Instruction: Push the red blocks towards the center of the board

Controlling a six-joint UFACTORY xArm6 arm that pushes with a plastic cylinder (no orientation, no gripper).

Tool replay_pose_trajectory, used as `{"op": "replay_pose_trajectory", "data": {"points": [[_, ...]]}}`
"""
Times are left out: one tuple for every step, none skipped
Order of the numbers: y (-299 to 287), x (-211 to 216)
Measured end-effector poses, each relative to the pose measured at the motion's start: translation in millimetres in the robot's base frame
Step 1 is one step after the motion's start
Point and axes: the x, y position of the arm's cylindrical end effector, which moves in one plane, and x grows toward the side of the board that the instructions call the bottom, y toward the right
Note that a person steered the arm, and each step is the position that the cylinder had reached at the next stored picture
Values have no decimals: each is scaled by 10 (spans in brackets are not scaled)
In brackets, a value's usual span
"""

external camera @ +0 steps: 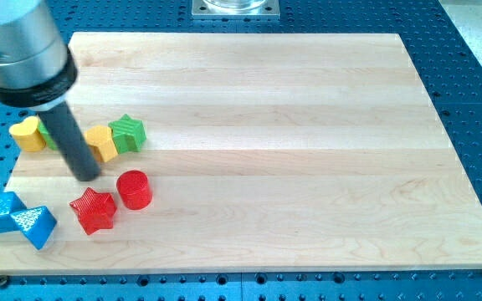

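Observation:
A red cylinder [134,189] and a red star [94,210] lie side by side near the board's lower left. My tip [85,176] stands just above and left of them, a short way from the cylinder's left side and above the star. The rod rises to the view's upper left and hides part of the blocks behind it.
A yellow block [101,143] and a green star [128,133] sit just above my tip. A yellow heart-like block [28,134] lies at the left edge, with a green block mostly hidden behind the rod. Two blue blocks [17,219] sit at the lower left corner. The wooden board [308,150] rests on a blue perforated table.

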Motion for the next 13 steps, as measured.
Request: {"op": "replay_pose_trajectory", "data": {"points": [[67,-157],[-61,-190],[-90,197],[-46,626],[564,644],[1062,322],[1134,-59],[1137,291],[1049,349],[599,342],[300,341],[531,134],[895,5]]}}
